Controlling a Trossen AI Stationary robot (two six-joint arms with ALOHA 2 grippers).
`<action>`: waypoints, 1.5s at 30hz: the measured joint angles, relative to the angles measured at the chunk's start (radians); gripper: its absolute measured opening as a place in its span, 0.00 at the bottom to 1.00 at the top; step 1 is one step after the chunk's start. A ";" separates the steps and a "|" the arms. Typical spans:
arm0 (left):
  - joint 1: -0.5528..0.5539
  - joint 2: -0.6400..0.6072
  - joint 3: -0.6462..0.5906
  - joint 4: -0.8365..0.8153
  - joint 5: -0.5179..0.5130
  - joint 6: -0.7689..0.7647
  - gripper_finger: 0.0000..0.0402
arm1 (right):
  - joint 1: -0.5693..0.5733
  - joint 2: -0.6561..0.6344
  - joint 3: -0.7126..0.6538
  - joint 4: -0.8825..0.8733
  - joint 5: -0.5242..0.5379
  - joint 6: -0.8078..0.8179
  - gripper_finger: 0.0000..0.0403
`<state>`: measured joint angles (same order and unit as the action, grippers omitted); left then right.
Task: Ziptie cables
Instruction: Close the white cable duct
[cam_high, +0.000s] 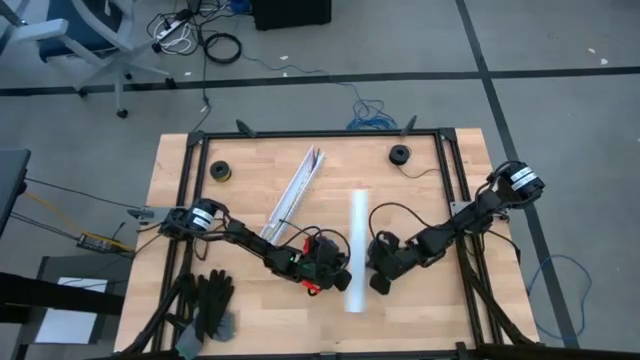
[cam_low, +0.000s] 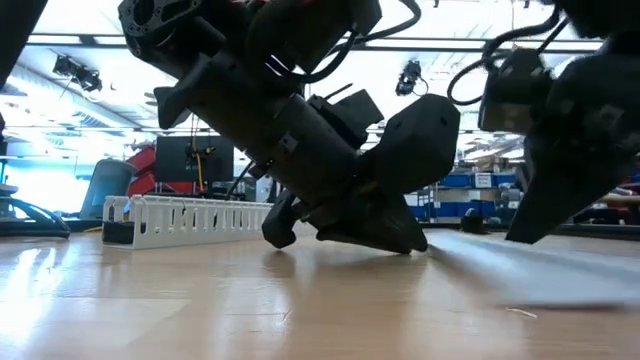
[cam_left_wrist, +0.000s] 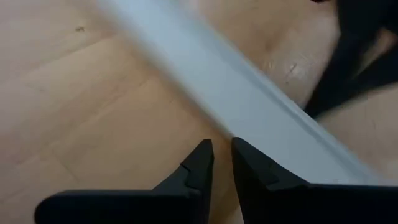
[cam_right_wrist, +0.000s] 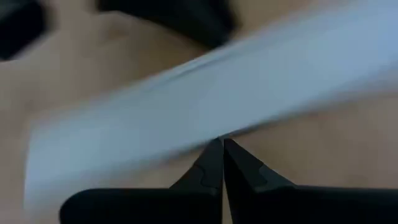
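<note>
Both sets of jaws are sitting low over the table (cam_high: 180, 180) as I am watching from the console. Left gripper (cam_left_wrist: 222, 148): its jaws are standing nearly together with only a thin slit between the tips, most likely gripping something thin, and the tips are reaching the near edge of the long white strip (cam_left_wrist: 249, 106) that is running crosswise just ahead of them. Right gripper (cam_right_wrist: 222, 144): its jaws are pressed fully together, holding nothing, with the tips meeting the edge of the same white strip, which is lying across directly in front of them. From above, I am seeing the two grippers facing each other with the strip lying flat between them, the left one on one long side and the right one on the other, both near the middle of the strip's length. Cables (cam_high: 312, 262): I am making out black cable loops arching over both grippers, and a small red bit at the left gripper, behind its jaws on the side away from the strip; I cannot tell whether it is loose wire. White slotted channel (cam_high: 293, 192) is lying diagonally well behind the left jaws. Black gloves (cam_high: 208, 303) are lying close to the left arm, near the table's front corner.
</note>
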<state>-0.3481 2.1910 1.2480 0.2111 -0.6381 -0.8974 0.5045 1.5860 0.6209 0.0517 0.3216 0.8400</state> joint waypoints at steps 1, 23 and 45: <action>0.000 0.000 0.000 0.001 0.000 0.000 0.10 | 0.003 0.000 0.001 0.004 0.007 0.003 0.00; -0.019 0.001 -0.002 0.018 0.010 -0.009 0.10 | 0.074 0.056 0.003 0.004 0.150 0.153 0.00; -0.034 0.002 0.001 0.055 0.052 0.053 0.10 | 0.120 0.087 0.000 0.079 0.378 0.072 0.00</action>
<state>-0.3823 2.1929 1.2488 0.2659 -0.5864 -0.8441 0.6247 1.6733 0.6212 0.1309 0.6993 0.9120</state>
